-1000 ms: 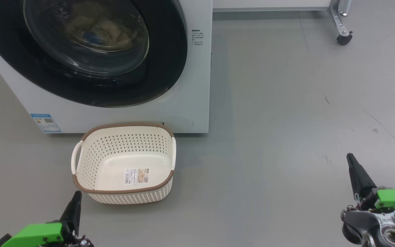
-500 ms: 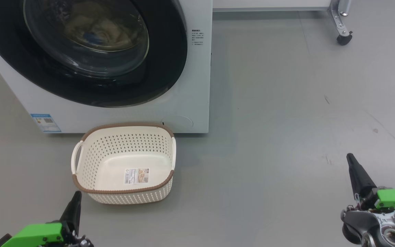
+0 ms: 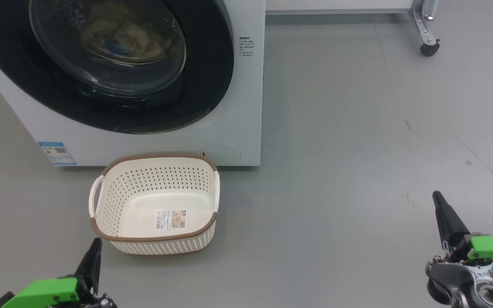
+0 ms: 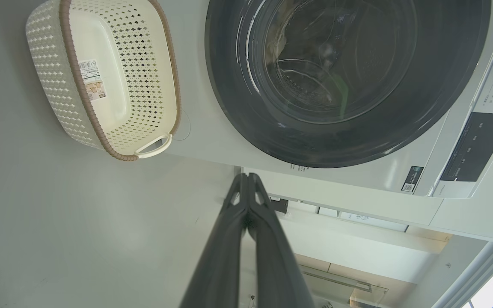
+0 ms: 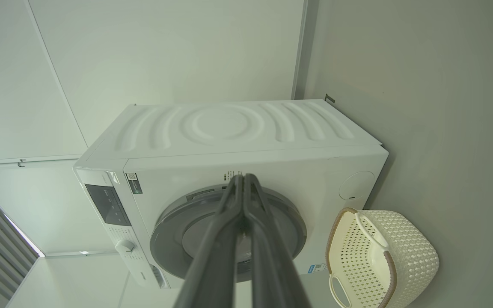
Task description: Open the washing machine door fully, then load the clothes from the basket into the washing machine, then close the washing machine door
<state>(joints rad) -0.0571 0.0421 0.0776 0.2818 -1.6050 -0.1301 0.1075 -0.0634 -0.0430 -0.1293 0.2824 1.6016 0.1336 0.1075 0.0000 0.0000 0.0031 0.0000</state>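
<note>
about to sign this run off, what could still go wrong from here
1. The washing machine door looks flush, with the clothes inside, but whether it latched cannot be seen; it might spring open.
2. The basket sits just ahead of the shut left gripper; a forward move could knock it.

The head camera looks steeply down at the floor (image 3: 357,171), taking in the washer (image 3: 246,145) from its lower front, with its door (image 3: 216,85) and the basket (image 3: 156,246). The left wrist camera sits low and near, rolled sideways so the floor lies at its left, sighting along the left tool (image 4: 246,179) at the door. The right wrist camera stands farther back, rolled the other way, sighting along the right tool (image 5: 243,179) at the whole washer. All three share door and basket.
</note>
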